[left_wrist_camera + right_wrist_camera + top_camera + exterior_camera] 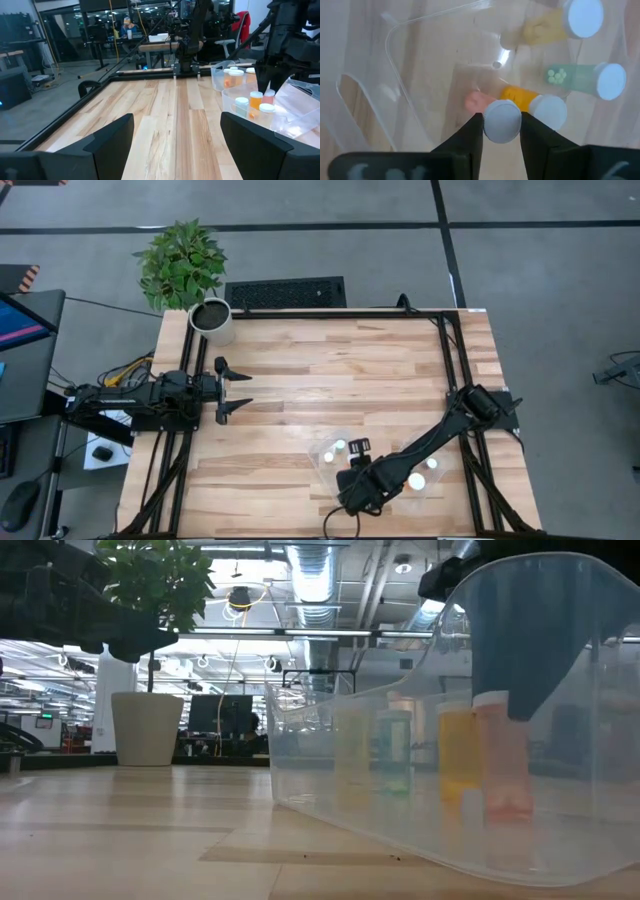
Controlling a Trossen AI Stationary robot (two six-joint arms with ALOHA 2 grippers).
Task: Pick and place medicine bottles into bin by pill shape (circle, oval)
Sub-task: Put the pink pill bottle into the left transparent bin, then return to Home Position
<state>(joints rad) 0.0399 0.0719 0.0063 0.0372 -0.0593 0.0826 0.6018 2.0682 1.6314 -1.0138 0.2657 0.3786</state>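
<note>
My right gripper reaches down into a clear plastic bin near the table's front edge and is opening around a pink-bodied medicine bottle with a white cap. Three more white-capped bottles stand upright in that bin: orange, green and yellow. The low view shows the pink bottle in line with the others, under the gripper. A second clear bin to the right holds more bottles. My left gripper is open and empty at the table's left side. My right gripper is letting go of the pink bottle's round white cap between its two fingers, one on each side of the cap. The fingers come from above, pointing down. The bottle stands upright under them inside the bin, close against the orange bottle.
A white plant pot with a green plant stands at the table's far left corner. Bare wood lies between the left gripper and the bins. The bin's clear walls surround the right gripper. Black frame rails run along the table's sides.
</note>
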